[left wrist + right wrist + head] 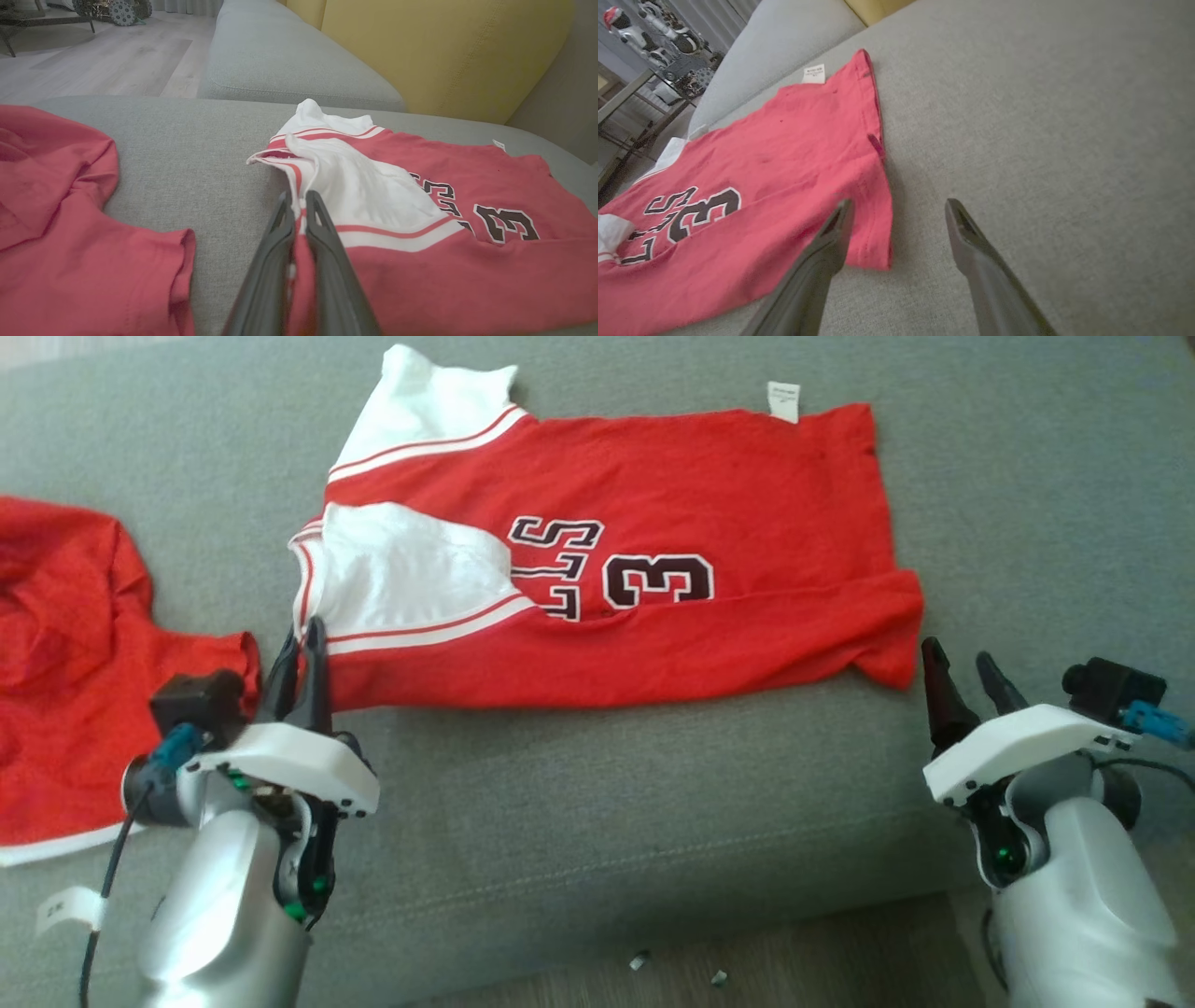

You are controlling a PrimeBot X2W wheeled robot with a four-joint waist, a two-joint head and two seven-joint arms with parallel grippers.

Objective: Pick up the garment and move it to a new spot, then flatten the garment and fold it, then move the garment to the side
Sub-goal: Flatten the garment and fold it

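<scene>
The garment (pixel 672 616) is a red jersey with white sleeves and a dark number 3, lying partly folded lengthwise on the grey sofa seat (pixel 560 821). My left gripper (pixel 303 635) is at its left end, shut on the red and white edge by the sleeve. In the left wrist view the fabric of the garment (pixel 444 261) runs pinched between the two dark fingers of the left gripper (pixel 301 198). My right gripper (pixel 960 658) stands open just off the jersey's near right corner. In the right wrist view the right gripper (pixel 900 205) has nothing between its fingers, with the garment (pixel 784 163) corner at its left finger.
A second red garment (pixel 65 663) lies crumpled at the left of the seat, close to my left arm. The sofa's front edge and the wooden floor (pixel 747 971) are just below. A yellow back cushion (pixel 444 56) rises behind the seat.
</scene>
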